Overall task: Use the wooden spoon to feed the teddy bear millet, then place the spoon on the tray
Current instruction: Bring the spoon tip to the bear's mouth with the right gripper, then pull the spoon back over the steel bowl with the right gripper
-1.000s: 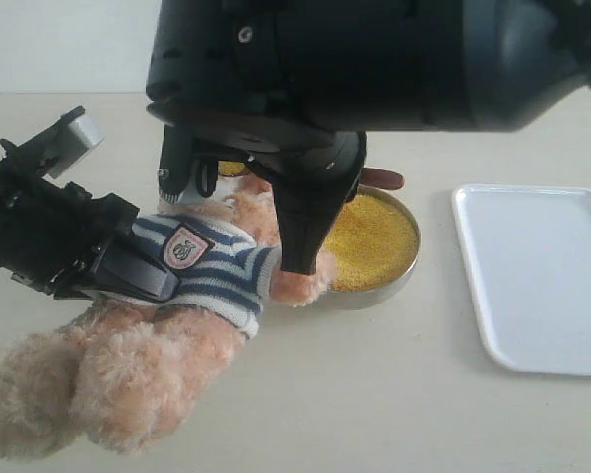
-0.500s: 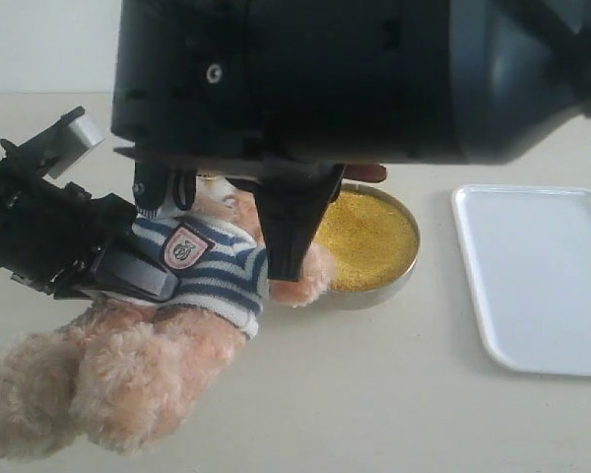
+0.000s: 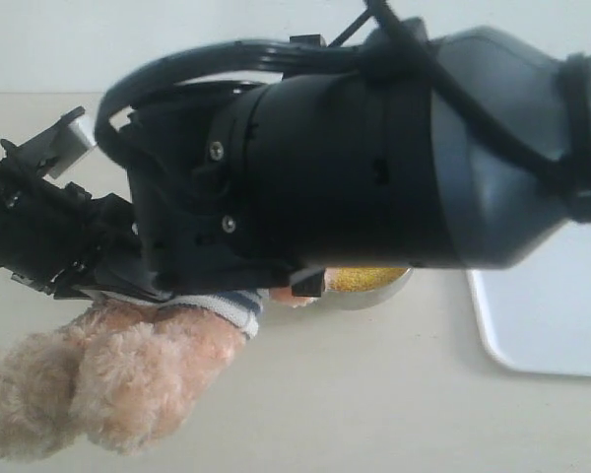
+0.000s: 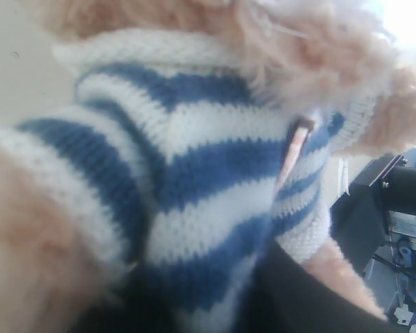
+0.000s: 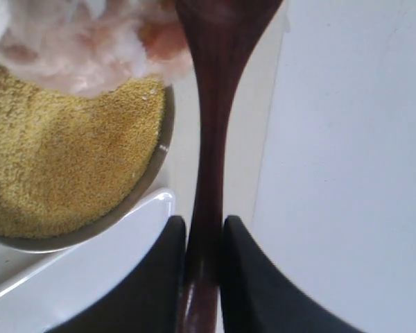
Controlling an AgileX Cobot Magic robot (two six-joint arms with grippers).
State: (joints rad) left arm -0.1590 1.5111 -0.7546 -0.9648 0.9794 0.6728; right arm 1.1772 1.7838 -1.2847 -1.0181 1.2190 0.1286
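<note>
The wooden spoon [image 5: 208,173], clenched in your right jaws: tip it gently at the teddy bear [image 4: 194,173] your left jaws grip.

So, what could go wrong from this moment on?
The right gripper pinches the spoon only by its thin handle, so it might twist or slip. The spoon head is close to the bear, beside the bowl of millet; a jerk could scatter grain on the table.

Three close views, teddy bear [image 3: 118,384] common
</note>
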